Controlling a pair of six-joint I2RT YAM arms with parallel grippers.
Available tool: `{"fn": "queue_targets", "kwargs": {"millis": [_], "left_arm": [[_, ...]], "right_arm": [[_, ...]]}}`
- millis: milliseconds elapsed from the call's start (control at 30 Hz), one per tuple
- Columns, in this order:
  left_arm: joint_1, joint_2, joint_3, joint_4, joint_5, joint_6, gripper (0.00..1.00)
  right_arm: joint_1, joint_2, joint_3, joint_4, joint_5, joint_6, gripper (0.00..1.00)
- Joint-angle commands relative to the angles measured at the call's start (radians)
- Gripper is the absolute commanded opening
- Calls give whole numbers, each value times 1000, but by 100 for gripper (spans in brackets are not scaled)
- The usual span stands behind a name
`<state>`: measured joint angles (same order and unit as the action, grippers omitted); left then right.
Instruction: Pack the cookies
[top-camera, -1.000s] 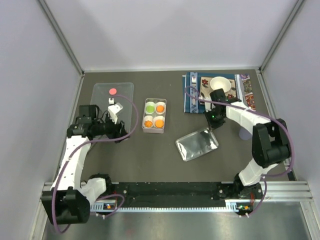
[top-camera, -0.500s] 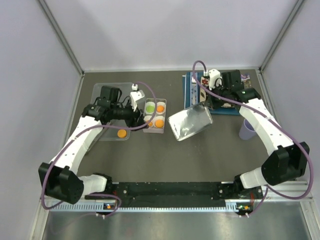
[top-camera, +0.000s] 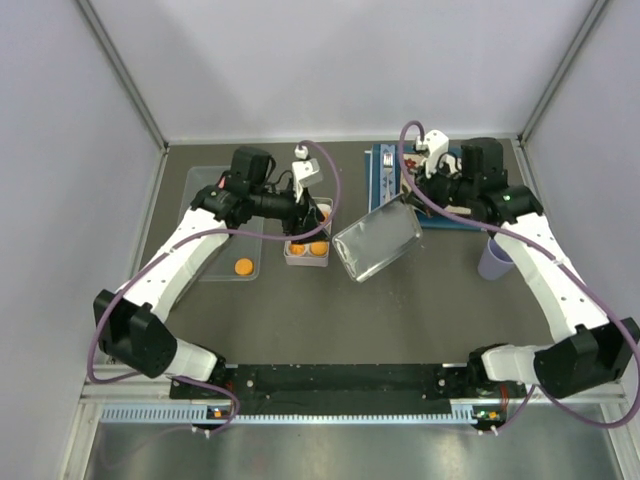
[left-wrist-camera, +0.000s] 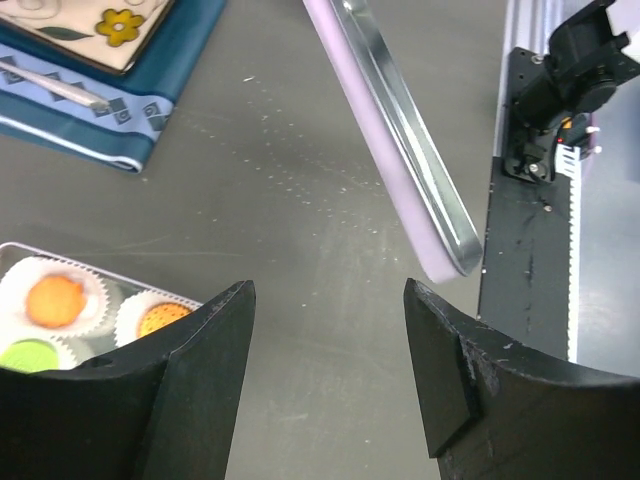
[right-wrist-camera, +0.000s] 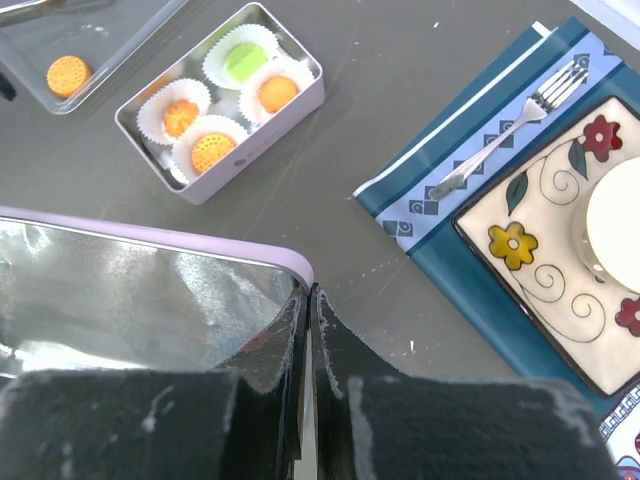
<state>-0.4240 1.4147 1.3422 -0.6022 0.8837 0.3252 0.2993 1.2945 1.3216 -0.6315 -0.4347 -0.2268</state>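
Note:
The four-cup box (top-camera: 307, 243) (right-wrist-camera: 220, 100) holds one green cookie (right-wrist-camera: 245, 60) and three orange cookies (right-wrist-camera: 277, 93) in white paper cups. Another orange cookie (top-camera: 243, 266) (right-wrist-camera: 68, 73) lies loose in the clear tray (top-camera: 215, 235). My left gripper (top-camera: 308, 208) (left-wrist-camera: 330, 380) hovers open over the box's right side with nothing between its fingers. The box (left-wrist-camera: 80, 310) shows at the left of its view. My right gripper (top-camera: 405, 205) (right-wrist-camera: 310, 300) is shut on the rim of the shiny box lid (top-camera: 378, 243) (right-wrist-camera: 140, 300), which hangs tilted just right of the box.
A blue placemat (top-camera: 385, 190) at the back right carries a flowered plate (right-wrist-camera: 540, 230), a white cup (right-wrist-camera: 615, 220) and a fork (right-wrist-camera: 510, 130). A lilac cup (top-camera: 493, 258) stands at the right. Grey walls close in both sides.
My left arm has swung right from the clear tray to above the box. My right gripper has lifted the lid off the table and carried it left, tilted, beside the box.

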Motion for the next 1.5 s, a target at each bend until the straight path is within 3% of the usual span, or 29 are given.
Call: {"fn": "queue_targets", "kwargs": {"millis": [0,367,533,733,967,1467], "left_arm": [[-16,6,52,24,84,-29,67],[-19,-14,129,50,107,-100,67],[-44,36,247,-57,29,-103,66],[-122,116,331,-162,-100,-72,66],[-156,179,371,-188,-198,-45,66],[-194,233,365,-211,-262,-3,64]], "right_arm": [[15,-87,-24,99,-81,-6,0],[15,-113,-36,147,-21,-6,0],[27,-93,-53,138,30,-31,0],[127,-69,-56,142,201,-43,0],[170,-61,-58,162,281,-23,0],[190,-93,-62,179,310,17,0]]}}
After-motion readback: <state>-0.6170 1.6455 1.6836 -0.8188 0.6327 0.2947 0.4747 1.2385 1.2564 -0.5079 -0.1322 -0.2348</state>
